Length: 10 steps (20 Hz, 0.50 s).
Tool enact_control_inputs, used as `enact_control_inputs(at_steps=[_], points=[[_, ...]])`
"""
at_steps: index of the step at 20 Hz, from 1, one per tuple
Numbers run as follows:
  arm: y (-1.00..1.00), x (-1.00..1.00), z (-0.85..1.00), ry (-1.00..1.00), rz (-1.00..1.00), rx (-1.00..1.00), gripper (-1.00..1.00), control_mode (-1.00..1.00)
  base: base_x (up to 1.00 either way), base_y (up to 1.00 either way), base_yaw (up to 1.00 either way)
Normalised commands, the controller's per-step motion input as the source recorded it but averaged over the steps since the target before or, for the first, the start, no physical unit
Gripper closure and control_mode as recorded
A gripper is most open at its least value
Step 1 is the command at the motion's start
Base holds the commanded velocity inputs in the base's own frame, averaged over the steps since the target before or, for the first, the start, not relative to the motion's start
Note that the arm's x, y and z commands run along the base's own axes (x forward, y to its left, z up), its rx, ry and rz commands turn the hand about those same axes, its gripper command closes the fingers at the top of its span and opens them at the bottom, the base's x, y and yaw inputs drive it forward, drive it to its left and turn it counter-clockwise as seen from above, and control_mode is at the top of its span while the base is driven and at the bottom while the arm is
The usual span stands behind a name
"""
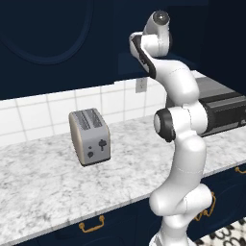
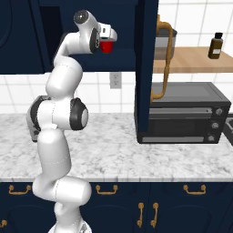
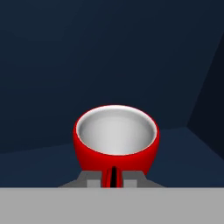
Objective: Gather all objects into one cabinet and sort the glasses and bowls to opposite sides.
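The tool grips the red cup at its handle inside the navy cabinet; next, probably lift and move it to the glasses' side

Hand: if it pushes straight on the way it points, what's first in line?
The hand is shut on the red cup's handle, so the cup leads. Beyond it, probably the navy cabinet's back wall; depth unclear.

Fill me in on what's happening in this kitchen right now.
The robot arm is reaching up into the dark blue wall cabinet. Its gripper is shut on the handle of a red cup, which is upright inside the cabinet. A grey toaster stands on the marble counter below.
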Motion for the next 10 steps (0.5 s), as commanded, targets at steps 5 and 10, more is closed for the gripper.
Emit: enact_control_inputs(at_steps=[5,10], points=[[0.00,0.00,0.00,0.00,0.00,0.00,1.00,-1.00,0.00,0.00,0.00],[0.00,0.00,0.00,0.00,0.00,0.00,1.00,-1.00,0.00,0.00,0.00]])
